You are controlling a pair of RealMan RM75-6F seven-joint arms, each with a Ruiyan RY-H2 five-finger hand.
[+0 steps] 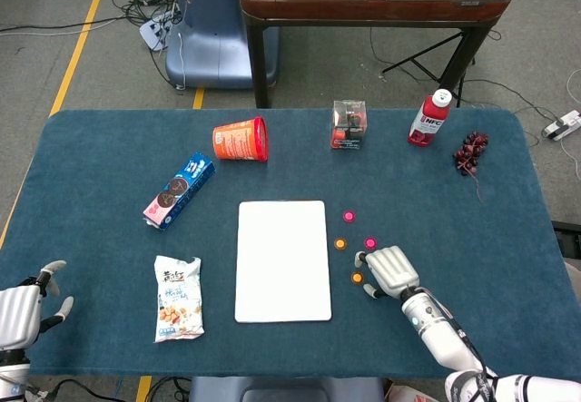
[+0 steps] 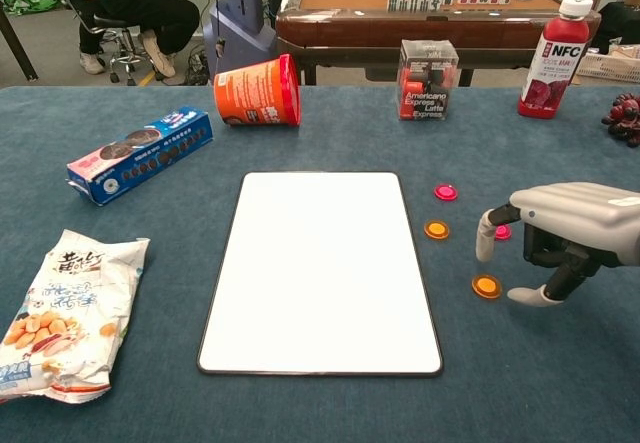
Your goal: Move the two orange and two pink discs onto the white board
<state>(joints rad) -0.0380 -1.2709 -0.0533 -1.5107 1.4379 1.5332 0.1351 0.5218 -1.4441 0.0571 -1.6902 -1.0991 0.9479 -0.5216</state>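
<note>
Just beside a flat round orange disc [image 2: 487,286] — right hand [image 2: 565,238], fingers apart.

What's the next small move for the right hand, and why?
Probably lower the right hand and close on the near orange disc. The hand holds nothing, its fingers are apart, and its thumb tip sits just right of that disc. All four discs are off the board, and this one lies closest to the hand.
</note>
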